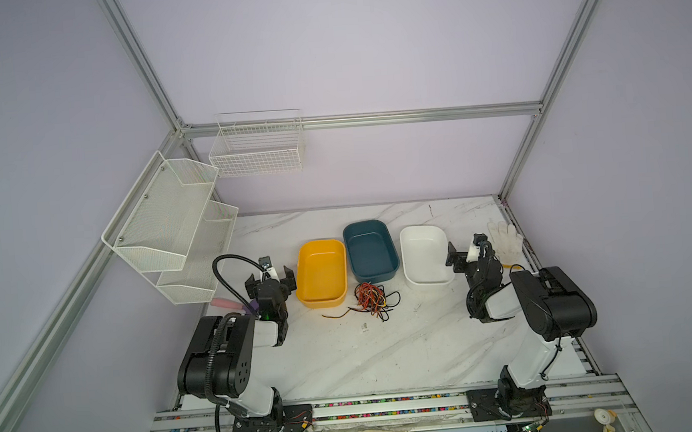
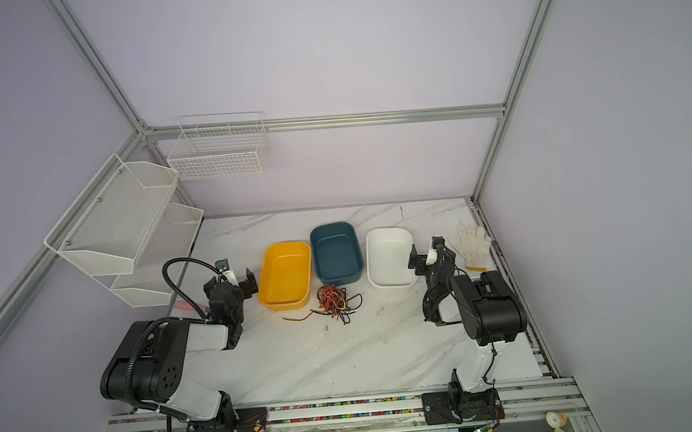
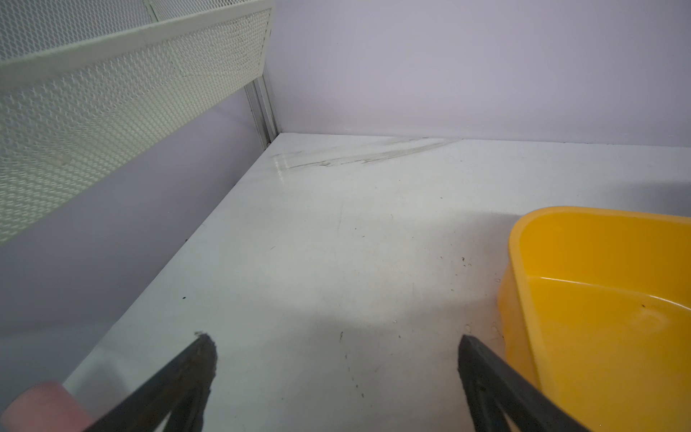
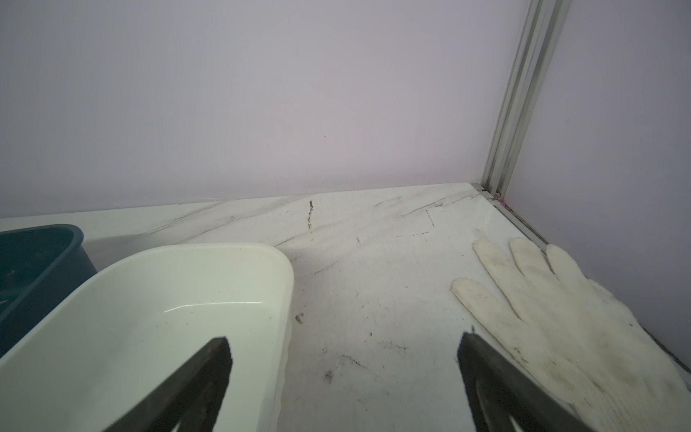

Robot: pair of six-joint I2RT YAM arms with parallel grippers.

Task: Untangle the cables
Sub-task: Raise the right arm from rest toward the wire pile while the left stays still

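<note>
Clock directions are read on the top views, 12 o'clock at the far wall.

The cables (image 1: 373,300) (image 2: 336,303) lie in one tangled bundle on the marble-pattern table (image 1: 387,347), near its centre; red-orange, black and yellow strands are interlaced; the bundle sits at 6 o'clock of the teal tub (image 1: 368,224), just beside its near wall, and at 4 o'clock of the yellow tub (image 1: 321,302); one loose strand trails out toward 9 o'clock; black loops extend toward 3 and 5 o'clock.

The left gripper (image 1: 270,277) (image 3: 335,344) stands at 9 o'clock of the yellow tub, near it; its jaws are spread wide and hold nothing; its wrist view shows bare table between the fingertips (image 3: 205,348), with the yellow tub (image 3: 523,239) beside one of them; a pink object (image 1: 225,304) lies at 8 o'clock of this gripper, below the mesh shelf (image 1: 161,221).

The right gripper (image 1: 466,248) (image 4: 342,342) stands at 3 o'clock of the white tub (image 1: 422,230); its jaws are likewise spread wide and hold nothing; its wrist view places one finger over the white tub (image 4: 284,269); the knit glove (image 1: 504,237) (image 4: 561,318) lies flat at 2 o'clock of this gripper.

Both grippers are well apart from the cables; all three tubs hold no cables.
</note>
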